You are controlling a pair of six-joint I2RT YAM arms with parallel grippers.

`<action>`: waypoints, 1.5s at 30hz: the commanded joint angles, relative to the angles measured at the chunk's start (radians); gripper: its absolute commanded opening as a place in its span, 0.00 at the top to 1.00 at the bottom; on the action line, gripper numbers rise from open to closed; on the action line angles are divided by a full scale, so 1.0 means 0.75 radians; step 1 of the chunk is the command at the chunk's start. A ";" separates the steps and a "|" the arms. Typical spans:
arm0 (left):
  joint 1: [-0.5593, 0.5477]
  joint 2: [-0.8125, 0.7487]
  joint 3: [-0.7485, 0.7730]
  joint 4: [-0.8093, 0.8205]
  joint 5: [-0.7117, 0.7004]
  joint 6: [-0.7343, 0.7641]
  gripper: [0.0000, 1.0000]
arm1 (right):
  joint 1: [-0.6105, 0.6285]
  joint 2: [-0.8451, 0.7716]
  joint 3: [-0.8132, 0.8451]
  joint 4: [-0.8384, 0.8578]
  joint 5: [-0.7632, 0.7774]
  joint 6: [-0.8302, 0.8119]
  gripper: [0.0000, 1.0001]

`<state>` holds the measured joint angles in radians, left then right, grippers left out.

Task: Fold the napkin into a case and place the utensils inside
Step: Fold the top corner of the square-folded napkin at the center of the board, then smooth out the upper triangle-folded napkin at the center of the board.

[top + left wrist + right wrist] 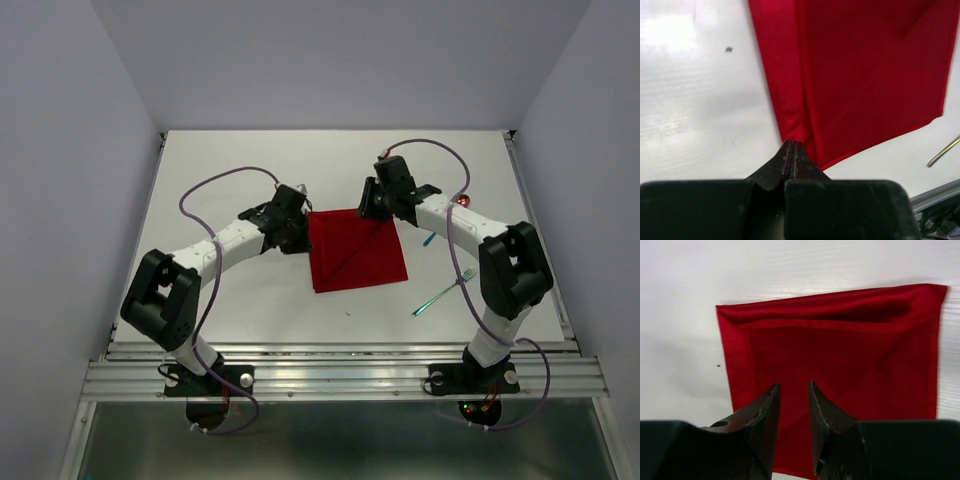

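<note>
Napkin [357, 250]: red, folded flat, table centre, between arms. Left gripper [792, 147] clenched above left edge, hold on cloth unclear. Right gripper [794, 390] parted, empty, over far edge.

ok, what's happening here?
Two arms are folding a red napkin on the table. The left gripper is shut above the left edge of it; the right gripper hangs open above the cloth, holding nothing. The napkin lies flat, partly folded, not a case yet. The teal-handled fork lies on the table beside it, untouched.
</note>
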<state>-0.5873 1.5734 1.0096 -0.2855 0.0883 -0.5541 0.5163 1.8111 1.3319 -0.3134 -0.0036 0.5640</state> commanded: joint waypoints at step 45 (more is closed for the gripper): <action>0.086 0.719 0.857 -0.090 0.032 0.256 0.65 | -0.116 -0.255 -0.248 -0.032 0.089 -0.030 0.66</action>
<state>-0.5278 2.1124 1.6081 -0.3489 0.1047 -0.3805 0.4267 1.6455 1.1469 -0.3363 0.0498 0.5461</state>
